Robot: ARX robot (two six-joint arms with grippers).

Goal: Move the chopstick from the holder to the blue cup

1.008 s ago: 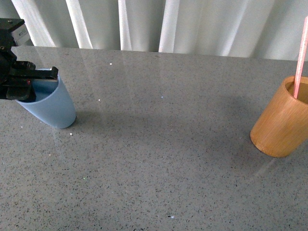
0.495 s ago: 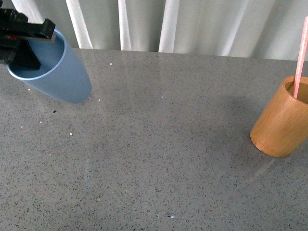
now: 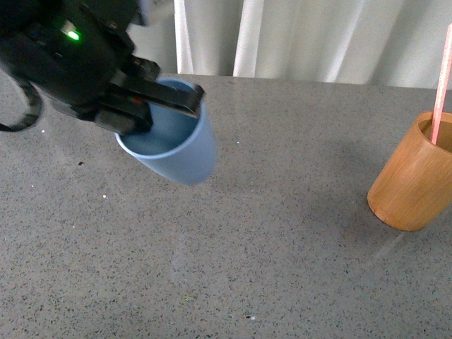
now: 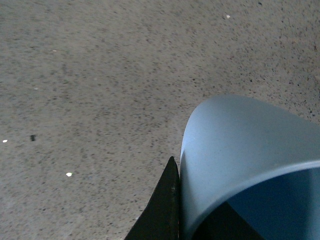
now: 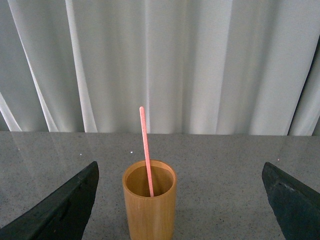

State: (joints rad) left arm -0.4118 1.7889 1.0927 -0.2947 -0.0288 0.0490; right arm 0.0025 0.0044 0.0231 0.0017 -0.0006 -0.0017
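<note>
My left gripper (image 3: 159, 102) is shut on the rim of the light blue cup (image 3: 180, 152) and holds it tilted above the grey table, left of centre. In the left wrist view the blue cup (image 4: 240, 145) fills the lower right, one dark finger (image 4: 162, 210) pressed against its wall. The orange-brown holder (image 3: 413, 176) stands at the right edge with one pink chopstick (image 3: 443, 78) rising from it. In the right wrist view the holder (image 5: 149, 205) and chopstick (image 5: 145, 150) stand upright ahead of my right gripper (image 5: 180, 205), which is open wide and well back from them.
The grey speckled table (image 3: 268, 247) stretches between cup and holder. White curtains (image 3: 304, 35) hang behind the table's far edge. The left arm's dark body (image 3: 63, 56) covers the upper left of the front view.
My left gripper has lifted the blue cup off the table at the far left and carried it rightward toward the middle. The holder and chopstick have not moved.
</note>
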